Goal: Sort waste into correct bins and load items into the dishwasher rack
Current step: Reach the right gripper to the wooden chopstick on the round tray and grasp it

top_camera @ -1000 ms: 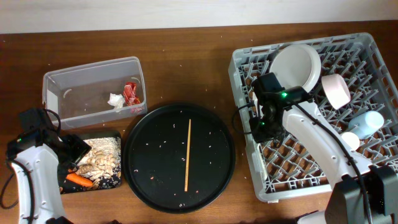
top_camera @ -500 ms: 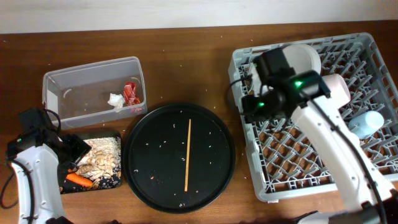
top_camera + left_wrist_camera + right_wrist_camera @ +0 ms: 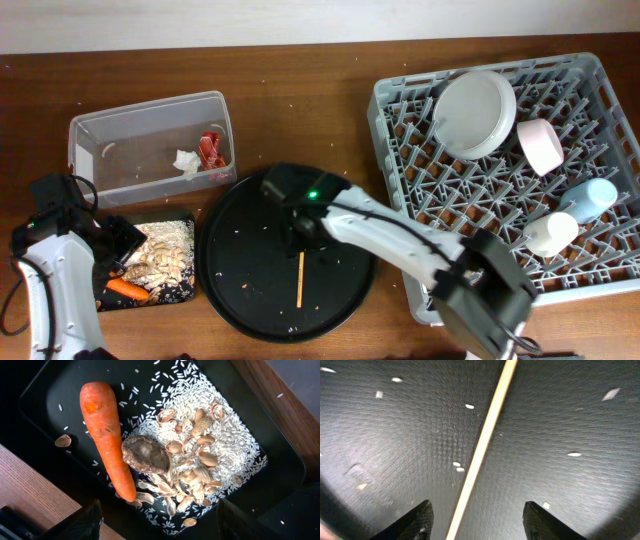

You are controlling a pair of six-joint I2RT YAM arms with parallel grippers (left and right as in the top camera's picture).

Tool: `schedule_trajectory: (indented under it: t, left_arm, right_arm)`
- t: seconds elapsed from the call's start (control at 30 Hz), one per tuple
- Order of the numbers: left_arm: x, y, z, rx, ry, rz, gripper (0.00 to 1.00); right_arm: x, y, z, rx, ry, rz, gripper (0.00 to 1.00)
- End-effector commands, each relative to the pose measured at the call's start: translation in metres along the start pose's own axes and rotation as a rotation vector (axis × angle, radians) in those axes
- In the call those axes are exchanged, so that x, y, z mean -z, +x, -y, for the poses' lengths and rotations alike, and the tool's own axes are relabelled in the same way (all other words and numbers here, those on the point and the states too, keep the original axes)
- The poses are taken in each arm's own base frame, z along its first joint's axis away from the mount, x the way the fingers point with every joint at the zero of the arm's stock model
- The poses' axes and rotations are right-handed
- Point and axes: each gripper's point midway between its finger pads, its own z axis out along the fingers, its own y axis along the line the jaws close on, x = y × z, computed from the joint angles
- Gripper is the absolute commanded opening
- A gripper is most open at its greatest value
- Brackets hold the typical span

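A thin wooden chopstick (image 3: 300, 285) (image 3: 482, 450) lies on the round black tray (image 3: 235, 275). My right gripper (image 3: 302, 232) (image 3: 477, 522) hangs low over it, open, with the stick between its fingertips, nearer the left one and untouched. The flat black tray (image 3: 188, 292) (image 3: 45, 390) holds a carrot (image 3: 127, 289) (image 3: 107, 435), a brown lump (image 3: 145, 454), rice (image 3: 220, 435) and shells. My left gripper (image 3: 122, 243) (image 3: 160, 525) hovers open above it, empty. In the clear tub (image 3: 100, 135) lie a red wrapper (image 3: 209, 148) and a tissue wad (image 3: 185, 160).
The grey dishwasher rack (image 3: 395, 110) at the right holds a round white dish (image 3: 475, 112), a pale pink cup (image 3: 540, 145), a light blue cup (image 3: 590, 195) and a white cup (image 3: 550, 235). My right arm (image 3: 420, 245) stretches across the rack's left edge. Crumbs dot the round tray.
My right arm has swung left from the rack to the round black tray and dropped over the chopstick, its jaws opening wider. The left arm has not moved.
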Motion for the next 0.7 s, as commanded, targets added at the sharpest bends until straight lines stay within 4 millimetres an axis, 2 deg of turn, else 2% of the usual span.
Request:
schedule_trajectory:
  t: [0.0,0.1,0.17,0.2,0.37,0.4,0.67]
  left_arm:
    - [0.007,-0.005,0.002,-0.008,0.010,0.024,0.73]
    - [0.007,-0.005,0.002,-0.007,0.010,0.025,0.73]
    - [0.007,-0.005,0.002,-0.008,0.011,0.024,0.73]
    - [0.007,-0.005,0.002,-0.007,0.011,0.025,0.73]
    - [0.007,-0.005,0.002,-0.007,0.011,0.025,0.73]
    - [0.007,-0.005,0.002,-0.007,0.011,0.025,0.73]
    - [0.007,-0.005,0.002,-0.007,0.011,0.025,0.73]
  right_arm:
    - [-0.035,0.005,0.003,-0.077,0.083,-0.014,0.61]
    - [-0.051,0.009,0.007,-0.106,0.118,-0.034,0.61]
    - [-0.053,0.008,0.009,-0.105,0.128,-0.032,0.60]
    - [-0.053,0.006,0.012,-0.105,0.143,-0.018,0.56]
    - [-0.053,0.007,0.013,-0.102,0.146,-0.021,0.17]
    - [-0.053,0.008,0.014,-0.103,0.151,-0.027,0.06]
    - [-0.048,0.015,0.015,-0.108,0.155,-0.064,0.04]
